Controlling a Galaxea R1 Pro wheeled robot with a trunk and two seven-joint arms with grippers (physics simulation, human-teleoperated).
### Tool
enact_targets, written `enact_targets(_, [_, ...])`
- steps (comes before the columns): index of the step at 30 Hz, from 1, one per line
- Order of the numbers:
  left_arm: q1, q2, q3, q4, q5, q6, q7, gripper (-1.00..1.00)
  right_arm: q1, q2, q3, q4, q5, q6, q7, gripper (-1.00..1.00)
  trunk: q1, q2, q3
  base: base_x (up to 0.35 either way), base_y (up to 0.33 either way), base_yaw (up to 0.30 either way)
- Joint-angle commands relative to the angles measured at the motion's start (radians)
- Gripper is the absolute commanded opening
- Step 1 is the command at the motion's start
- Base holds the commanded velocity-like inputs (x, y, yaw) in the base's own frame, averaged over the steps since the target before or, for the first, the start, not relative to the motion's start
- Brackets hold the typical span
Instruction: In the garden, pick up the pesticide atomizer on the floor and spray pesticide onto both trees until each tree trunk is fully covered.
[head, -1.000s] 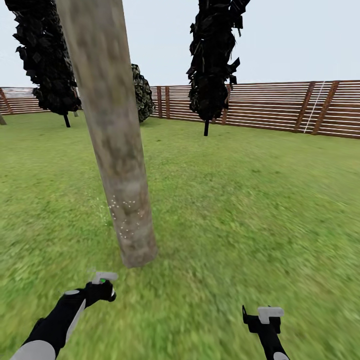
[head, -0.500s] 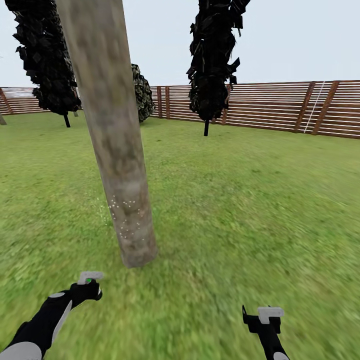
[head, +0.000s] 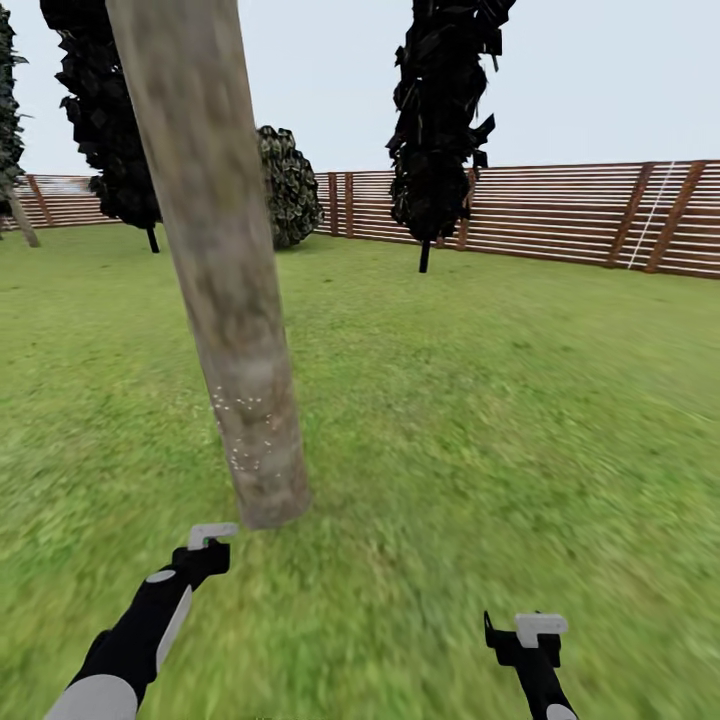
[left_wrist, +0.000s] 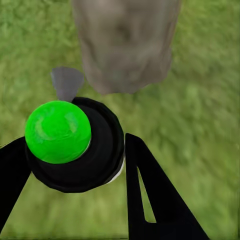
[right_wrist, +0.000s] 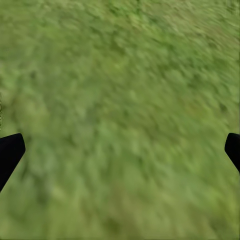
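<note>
The left gripper has risen toward the tree trunk at frame centre-left, fingers clamped on the pesticide atomizer; right gripper spread wide, holding nothing.

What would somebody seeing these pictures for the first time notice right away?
The thick pale trunk rises tilted from the lawn at front left, with small white specks low on it. The left claw is shut on a black atomizer with a bright green knob, its end towards the trunk's base. Farther back, slim near-black trees stand before a brown slat fence.
</note>
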Motion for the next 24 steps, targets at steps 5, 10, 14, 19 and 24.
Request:
enact_targets(5, [0.000, -0.001, 0.004, -0.001, -0.001, -0.001, 0.001, -1.00, 0.000, 0.000, 0.000, -0.001, 0.000, 0.000, -0.001, 1.00, 0.000, 0.000, 0.000, -0.001, -0.272, 0.267])
enact_targets(10, [0.001, -0.002, 0.002, -0.001, 0.001, -0.003, 0.001, -1.00, 0.000, 0.000, 0.000, -0.001, 0.000, 0.000, -0.001, 1.00, 0.000, 0.000, 0.000, -0.093, -0.273, 0.046])
enact_targets(14, [0.000, -0.013, 0.001, -0.002, -0.001, -0.002, 0.002, -1.00, 0.000, 0.000, 0.000, -0.001, 0.000, 0.000, -0.002, 1.00, 0.000, 0.000, 0.000, -0.024, -0.274, 0.001])
enact_targets(19, [0.000, -0.012, 0.004, -0.001, -0.003, -0.001, 0.002, -1.00, 0.000, -0.001, 0.000, -0.002, 0.000, 0.000, -0.002, 1.00, 0.000, 0.000, 0.000, -0.002, -0.275, 0.000])
enact_targets(24, [0.000, -0.012, 0.011, -0.002, -0.003, -0.001, 0.002, -1.00, 0.000, -0.001, 0.000, -0.001, 0.000, 0.000, -0.002, 1.00, 0.000, 0.000, 0.000, 0.000, -0.275, 0.073])
